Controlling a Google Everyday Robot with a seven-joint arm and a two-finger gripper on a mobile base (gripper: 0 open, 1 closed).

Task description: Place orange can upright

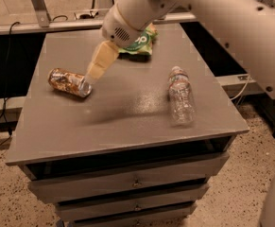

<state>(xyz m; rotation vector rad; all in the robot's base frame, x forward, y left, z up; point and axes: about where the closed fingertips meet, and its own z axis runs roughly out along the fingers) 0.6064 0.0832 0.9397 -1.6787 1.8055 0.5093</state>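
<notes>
The orange can (69,82) lies on its side at the left of the grey table top (123,112), its silver top pointing right and toward me. My gripper (93,74) hangs from the white arm, its cream fingers pointing down and left. Its tips are just right of the can's silver end, well above the table. It holds nothing that I can see.
A clear plastic bottle (181,95) lies on its side at the right of the table. A green and white snack bag (139,44) sits at the back, partly behind the arm. Drawers are below the table's front edge.
</notes>
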